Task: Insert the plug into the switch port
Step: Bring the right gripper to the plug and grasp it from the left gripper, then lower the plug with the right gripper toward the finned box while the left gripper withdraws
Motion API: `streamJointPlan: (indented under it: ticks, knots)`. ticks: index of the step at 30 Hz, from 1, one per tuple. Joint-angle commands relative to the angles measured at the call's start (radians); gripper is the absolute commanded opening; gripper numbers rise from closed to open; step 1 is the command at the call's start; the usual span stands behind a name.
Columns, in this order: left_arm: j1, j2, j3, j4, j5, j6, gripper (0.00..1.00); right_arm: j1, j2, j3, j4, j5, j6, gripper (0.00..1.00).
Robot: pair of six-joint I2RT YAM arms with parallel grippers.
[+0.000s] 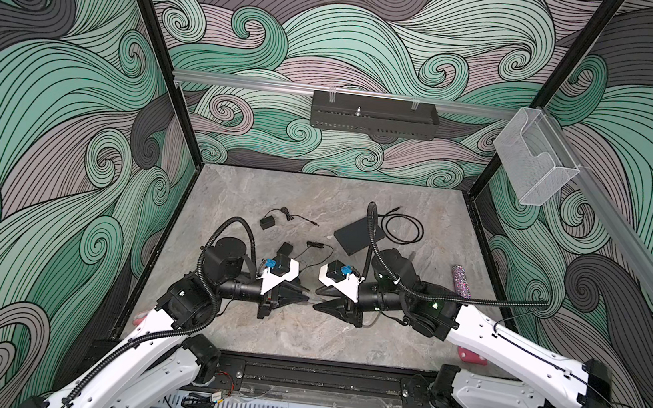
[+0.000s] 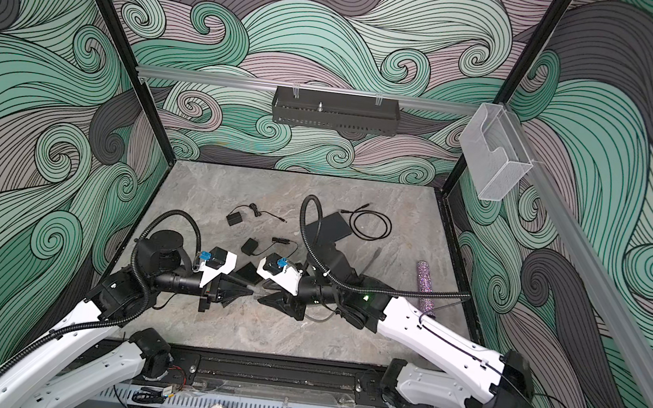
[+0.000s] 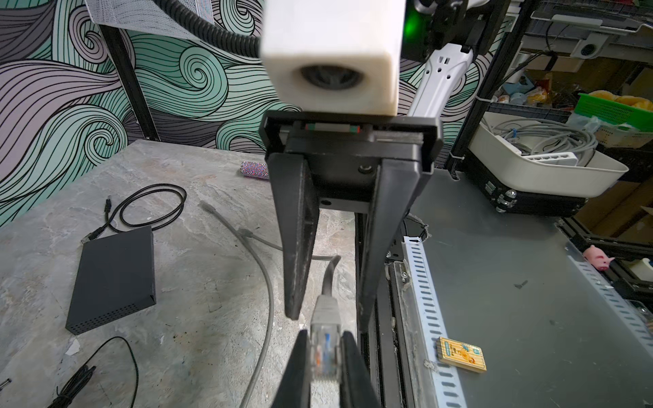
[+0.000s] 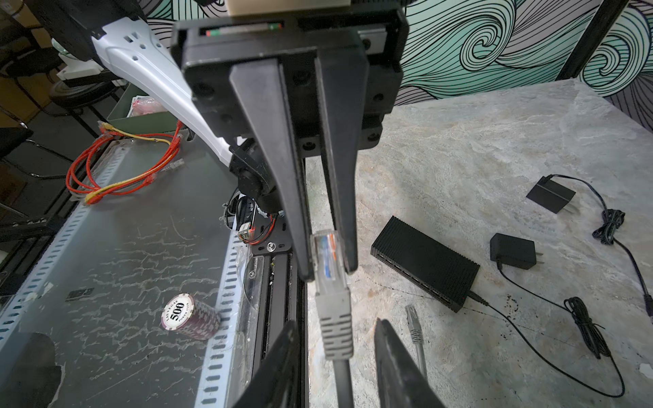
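plug point(image 3: 325, 353): clear connector with a grey boot point(image 4: 335, 328), held in the air above the bench point(image 4: 494, 141).
left hand point(image 3: 325, 339): closed on the clear part of the plug, one finger on each side; the plug's tip points into this hand.
right hand point(image 4: 335, 322): faces the left hand tip to tip; its fingers stand apart on both sides of the grey boot, a gap on each side, so it grips nothing.
cable point(image 4: 342, 383): dark, runs from the boot back between the right hand's fingers.
switch port point(image 4: 417, 275): one of a row of sockets on the long side of the narrow black switch point(image 4: 427, 254), which lies on the bench near the hands, to one side of the plug, not touching it.
flat dark-grey box point(image 3: 113, 279): on the bench farther back, apart from the switch.
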Motion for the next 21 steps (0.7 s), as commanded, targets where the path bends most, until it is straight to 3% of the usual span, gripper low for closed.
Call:
streamJointPlan:
  ticks: [1,10,19,20,21]
  knots:
    - [0.002,-0.014,0.023,0.018,0.005,-0.005,0.07,0.004,-0.017,0.015,0.029,-0.003,0.003,0.31]
    - [0.002,-0.018,0.026,0.012,-0.008,-0.010,0.07,0.004,-0.016,0.000,0.024,-0.031,-0.005,0.19]
    - [0.002,-0.032,0.027,0.008,-0.032,-0.035,0.07,0.004,-0.026,-0.013,0.023,-0.049,-0.004,0.00]
    - [0.002,-0.030,0.028,0.012,-0.032,-0.042,0.14,0.004,-0.028,-0.015,0.020,-0.048,-0.005,0.00]
    - [0.002,-0.031,0.031,0.015,-0.039,-0.066,0.31,0.004,-0.028,-0.015,0.018,-0.045,-0.004,0.00]
